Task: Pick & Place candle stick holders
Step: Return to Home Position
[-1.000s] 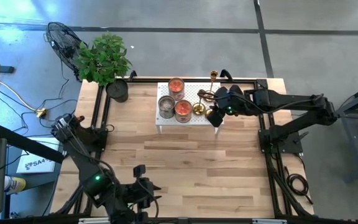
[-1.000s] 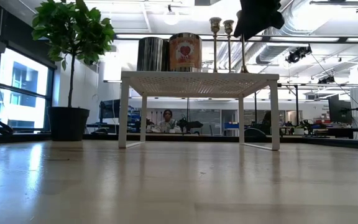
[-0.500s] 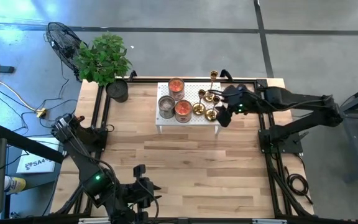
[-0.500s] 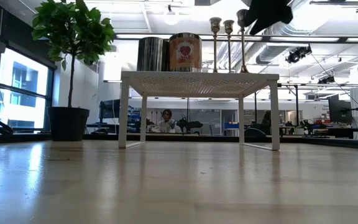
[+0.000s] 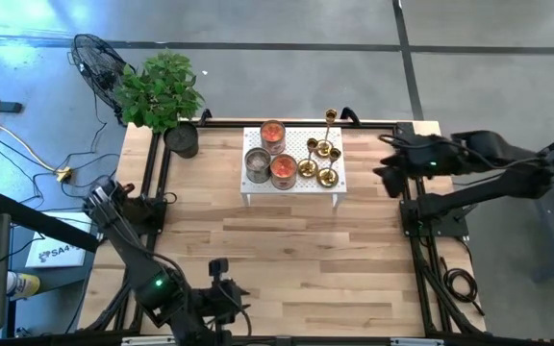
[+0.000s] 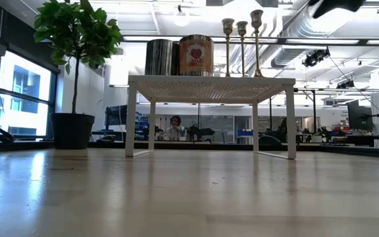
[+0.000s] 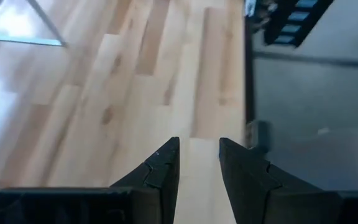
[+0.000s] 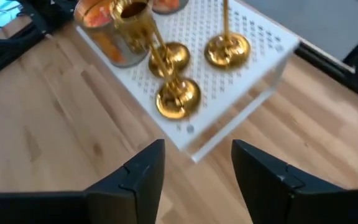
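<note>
Candle stick holders on shelf, heart-labelled jar, right pincer spread, left pincer parted

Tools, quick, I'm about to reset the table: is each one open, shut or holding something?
Left tool: open, empty, over the table.
Right tool: open, empty, right of the white shelf.

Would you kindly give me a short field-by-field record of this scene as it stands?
shelf: white perforated stand on wooden table
candle stick holders: three, upright on the shelf's right part
jar candles: two, on the shelf's left part, beside a grey tin
right gripper: open, empty, right of shelf
left gripper: open, empty, at table's near edge
</note>
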Tool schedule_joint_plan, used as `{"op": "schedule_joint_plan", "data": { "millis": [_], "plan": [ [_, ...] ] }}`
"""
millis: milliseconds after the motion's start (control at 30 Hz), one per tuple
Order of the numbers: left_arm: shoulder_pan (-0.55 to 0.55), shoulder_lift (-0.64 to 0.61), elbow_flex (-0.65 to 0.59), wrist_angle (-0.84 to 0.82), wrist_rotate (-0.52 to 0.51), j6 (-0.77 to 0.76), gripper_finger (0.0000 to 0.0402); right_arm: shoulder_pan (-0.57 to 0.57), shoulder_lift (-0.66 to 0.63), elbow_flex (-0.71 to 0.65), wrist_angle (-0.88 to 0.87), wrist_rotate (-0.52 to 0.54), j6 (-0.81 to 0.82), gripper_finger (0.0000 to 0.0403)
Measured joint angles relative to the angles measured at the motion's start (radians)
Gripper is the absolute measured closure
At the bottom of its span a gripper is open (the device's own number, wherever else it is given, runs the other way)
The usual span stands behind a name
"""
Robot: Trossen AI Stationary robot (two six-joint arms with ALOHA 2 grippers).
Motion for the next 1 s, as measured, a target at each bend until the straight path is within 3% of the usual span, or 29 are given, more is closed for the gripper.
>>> {"op": "schedule_joint_plan", "data": {
  "millis": [100, 333, 467, 700, 867, 1000],
  "plan": [
    [0.000, 0.007, 0.000, -0.053, -0.062, 0.053, 0.0290, 0.042, -0.050, 0.000, -0.078, 0.018, 0.060, 0.0227],
    [0.007, 0.005, 0.000, -0.134, -0.381, 0.199, 0.0290, 0.167, -0.081, -0.002, -0.309, 0.061, 0.276, 0.0243],
    [0.017, 0.005, 0.000, -0.167, -0.455, 0.287, 0.0290, 0.235, -0.093, -0.064, -0.307, 0.080, 0.326, 0.0251],
    [0.107, 0.005, -0.001, -0.286, -0.399, 0.331, 0.0291, 0.270, -0.128, -0.308, -0.269, 0.030, 0.349, 0.0258],
    [0.187, 0.019, -0.001, -0.393, -0.294, 0.287, 0.0291, 0.269, -0.139, -0.504, -0.200, -0.010, 0.378, 0.0256],
    [0.230, 0.027, -0.002, -0.393, -0.256, 0.370, 0.0293, 0.269, -0.136, -0.568, -0.013, -0.047, 0.297, 0.0265]
  ]
}}
